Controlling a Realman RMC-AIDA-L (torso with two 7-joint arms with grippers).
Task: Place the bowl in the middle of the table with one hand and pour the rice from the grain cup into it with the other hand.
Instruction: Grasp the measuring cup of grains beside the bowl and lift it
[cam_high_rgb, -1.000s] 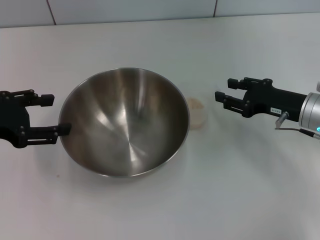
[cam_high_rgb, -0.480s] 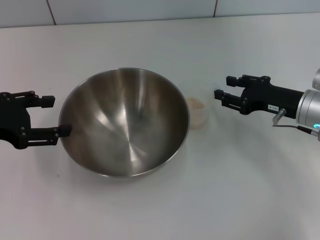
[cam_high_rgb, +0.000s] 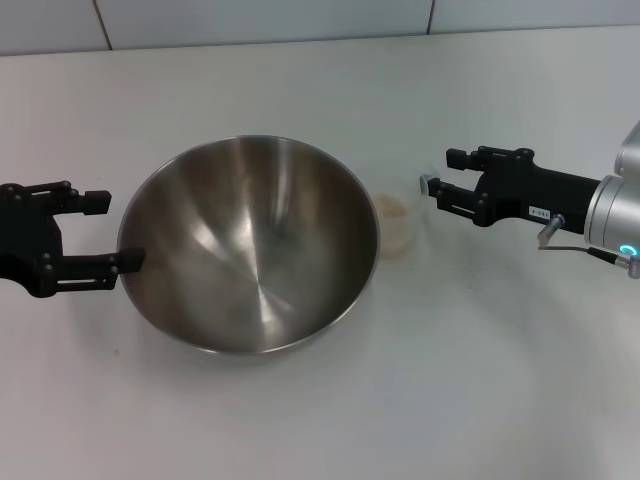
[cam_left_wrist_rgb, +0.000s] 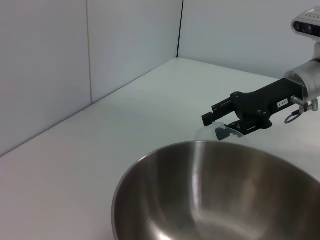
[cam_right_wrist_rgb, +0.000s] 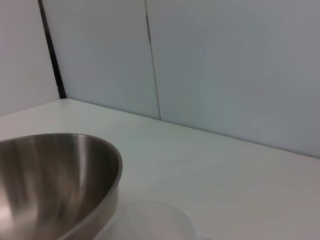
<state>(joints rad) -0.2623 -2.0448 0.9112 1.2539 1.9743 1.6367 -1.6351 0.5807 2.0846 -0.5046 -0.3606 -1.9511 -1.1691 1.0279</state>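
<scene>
The steel bowl (cam_high_rgb: 250, 245) stands in the middle of the white table (cam_high_rgb: 500, 380). The clear grain cup (cam_high_rgb: 400, 235) stands upright just right of the bowl's rim, with pale rice (cam_high_rgb: 393, 207) inside. My left gripper (cam_high_rgb: 110, 230) is open at the bowl's left side, its nearer fingertip at the rim. My right gripper (cam_high_rgb: 440, 172) is open, a little right of the cup and at its rim, holding nothing. The left wrist view shows the bowl (cam_left_wrist_rgb: 215, 195), the cup's rim (cam_left_wrist_rgb: 209, 133) and the right gripper (cam_left_wrist_rgb: 214, 125). The right wrist view shows the bowl (cam_right_wrist_rgb: 55, 175) and the cup's rim (cam_right_wrist_rgb: 150, 220).
A tiled wall (cam_high_rgb: 300, 20) runs along the table's far edge. Bare white tabletop lies in front of the bowl and behind it.
My right gripper has moved left toward the grain cup, its fingers still open. The left gripper, bowl and cup have not moved.
</scene>
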